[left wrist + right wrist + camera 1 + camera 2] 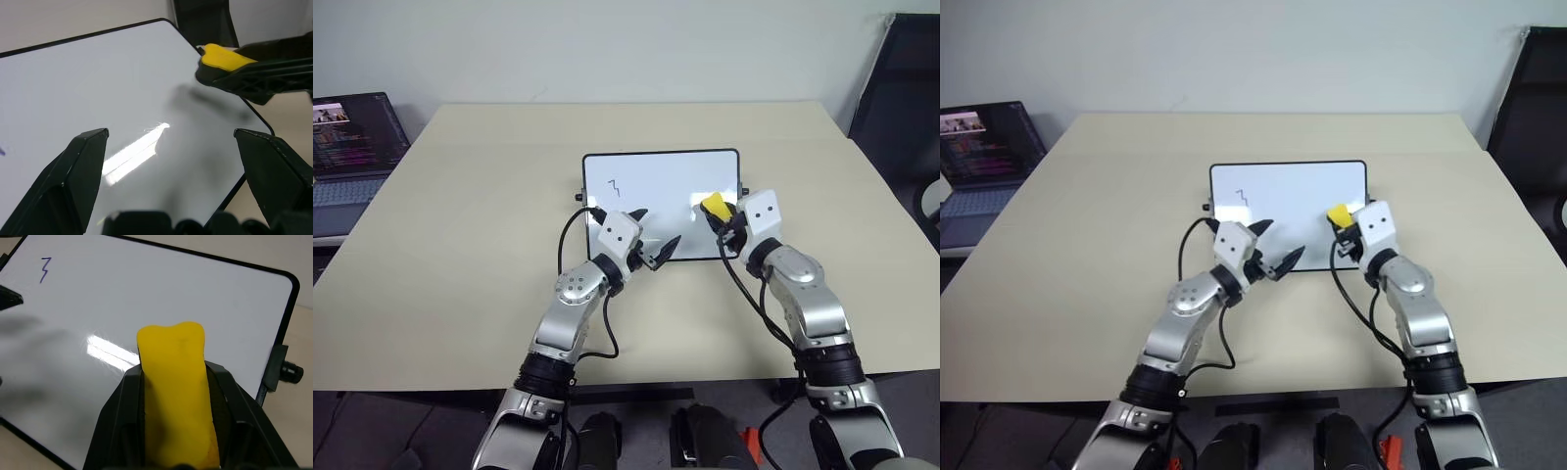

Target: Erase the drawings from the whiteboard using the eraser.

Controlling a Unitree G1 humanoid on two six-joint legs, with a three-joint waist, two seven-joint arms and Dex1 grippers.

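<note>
Clamping eraser (pixel 176 396): right gripper (pixel 722 217) over whiteboard (pixel 661 181); left gripper (pixel 651 238): wide, empty

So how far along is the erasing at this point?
Done: the right gripper is shut on the eraser, and the right side of the whiteboard shows no marks. In hand: the eraser is over that right side. Left: a zigzag drawing on the board's left part. The left gripper is open at the near edge.

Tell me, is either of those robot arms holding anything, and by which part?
The right tool clamps the yellow eraser by its long sides near the back end, with the front end sticking out over the whiteboard. The left tool is open and holds nothing.
</note>
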